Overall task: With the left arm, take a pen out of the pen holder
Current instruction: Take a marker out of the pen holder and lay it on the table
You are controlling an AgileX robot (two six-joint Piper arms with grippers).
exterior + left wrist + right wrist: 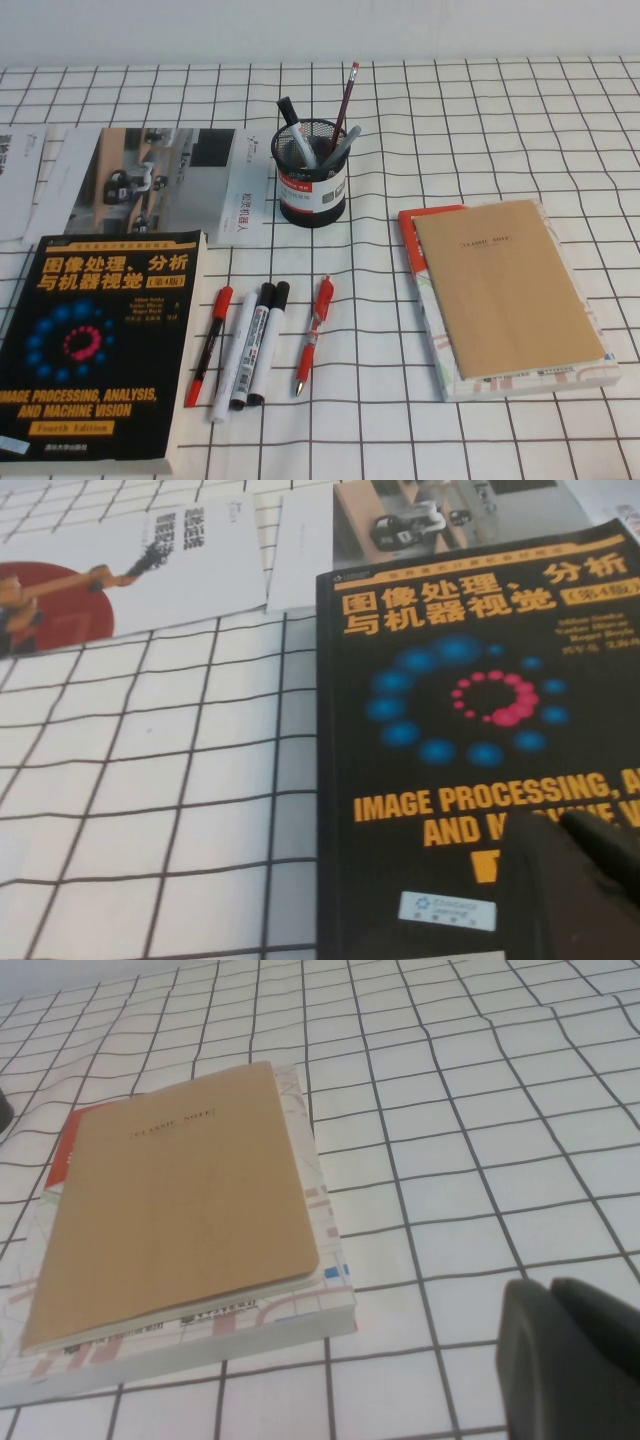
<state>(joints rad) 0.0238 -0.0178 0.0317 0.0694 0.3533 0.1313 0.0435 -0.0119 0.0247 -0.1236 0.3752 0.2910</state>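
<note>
Left gripper (575, 880) hangs over the black textbook (470, 730), jaws pressed together, well off to the pen holder's (311, 172) near left. The pens (338, 148) stand in that mesh cup. The smart play: spread the jaws, drop in from above, pinch one high, lift straight. Loose markers (250, 345) and a red pen (313, 335) lie just in front of the holder, so swing over them. Right gripper (570, 1360), jaws together, sits by the tan notebook (170, 1200), right of the holder.
</note>
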